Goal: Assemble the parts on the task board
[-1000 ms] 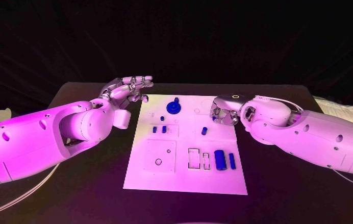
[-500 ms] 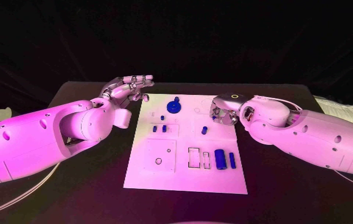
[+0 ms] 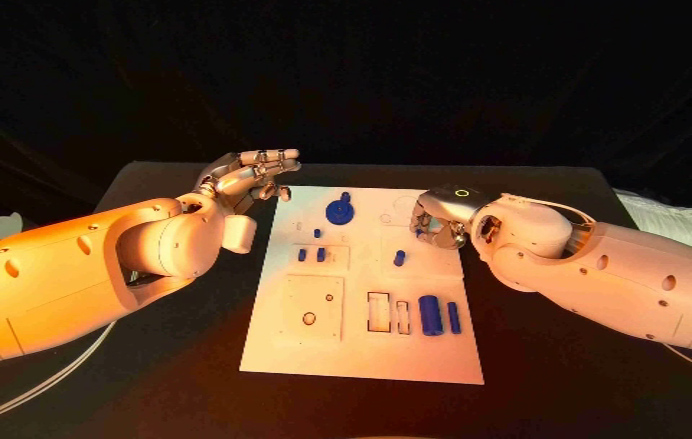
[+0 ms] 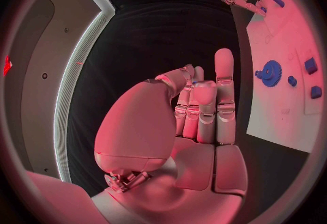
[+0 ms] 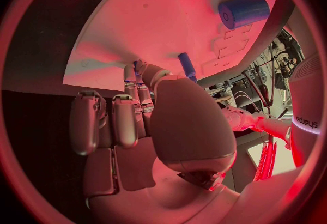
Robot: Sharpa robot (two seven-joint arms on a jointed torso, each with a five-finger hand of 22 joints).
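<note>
Head view: white board (image 3: 361,349) at the table's (image 3: 577,379) middle, carrying blue parts, among them a gear (image 3: 340,209) toward the far edge and a cylinder (image 3: 430,314) toward the near edge. Left hand (image 3: 254,174) off the board's far-left corner, fingers straight and close together, holding nothing. Right hand (image 3: 437,221) over the board's far-right part, fingers curled; it holds a small blue part.

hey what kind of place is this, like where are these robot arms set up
Probably a robotics lab or demo bench: a black table before a dark backdrop, a white task board with small blue parts such as a gear, and the left hand and right hand at its sides.
</note>
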